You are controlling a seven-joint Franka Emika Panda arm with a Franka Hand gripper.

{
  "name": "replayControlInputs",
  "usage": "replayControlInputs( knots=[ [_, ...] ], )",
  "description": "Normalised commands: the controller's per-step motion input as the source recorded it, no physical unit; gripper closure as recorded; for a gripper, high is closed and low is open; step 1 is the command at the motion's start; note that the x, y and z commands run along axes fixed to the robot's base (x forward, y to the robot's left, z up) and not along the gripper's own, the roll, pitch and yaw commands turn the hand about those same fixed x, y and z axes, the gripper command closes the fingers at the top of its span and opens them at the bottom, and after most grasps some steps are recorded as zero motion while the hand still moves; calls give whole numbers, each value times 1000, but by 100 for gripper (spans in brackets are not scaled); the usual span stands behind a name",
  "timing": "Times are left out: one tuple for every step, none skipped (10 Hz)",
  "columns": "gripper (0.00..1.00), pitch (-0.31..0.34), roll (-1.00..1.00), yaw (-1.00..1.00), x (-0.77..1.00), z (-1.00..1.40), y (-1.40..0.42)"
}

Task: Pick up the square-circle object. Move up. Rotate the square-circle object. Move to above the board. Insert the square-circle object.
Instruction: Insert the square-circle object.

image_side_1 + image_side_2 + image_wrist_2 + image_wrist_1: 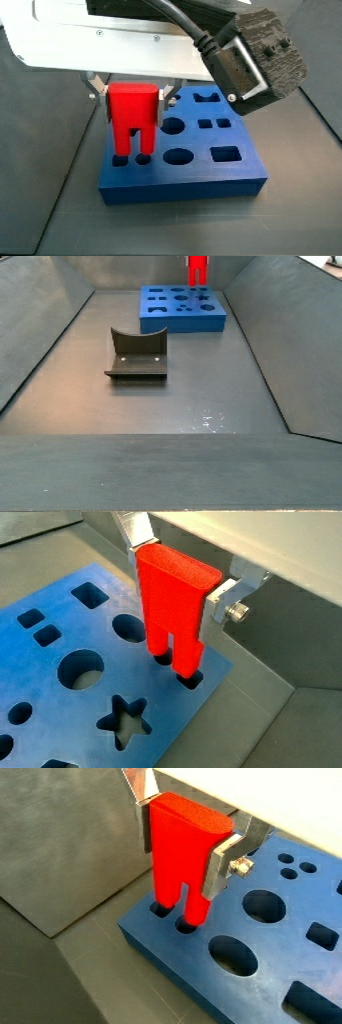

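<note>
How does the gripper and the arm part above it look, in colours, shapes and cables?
The gripper, above a corner of the board, has flat silver plate fingers with a small bolt on one. In a side view, a white rounded housing sits above them, with a dark boxy camera unit and a thick black cable.

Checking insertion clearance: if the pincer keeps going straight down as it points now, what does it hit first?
The blue board. The pincer holds the red block upright, its two legs still just above holes at the board's corner, so the block likely bottoms out first; hole depth unclear.
</note>
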Motion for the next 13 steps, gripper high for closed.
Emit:
replayControlInputs(
  knots=[
    [100, 0, 59, -43, 0, -180, -9],
    [100, -14, 54, -31, 0, -223, -9],
    [100, 0, 76, 0, 0, -209, -74],
    [100, 0, 100, 0, 0, -140, -163],
    [100, 0, 113, 0, 11, -83, -200],
    [100, 0, 40, 0, 111, 0, -60],
    [100, 0, 16, 0, 120, 0, 0],
    [100, 0, 0, 0, 120, 0, 0],
    [100, 0, 0, 0, 157, 0, 0],
    [100, 0, 34, 0, 200, 0, 0],
    [100, 0, 44, 0, 177, 0, -20],
    [100, 0, 26, 0, 186, 0, 0],
    [100, 0, 36, 0, 151, -9, 0]
  ],
)
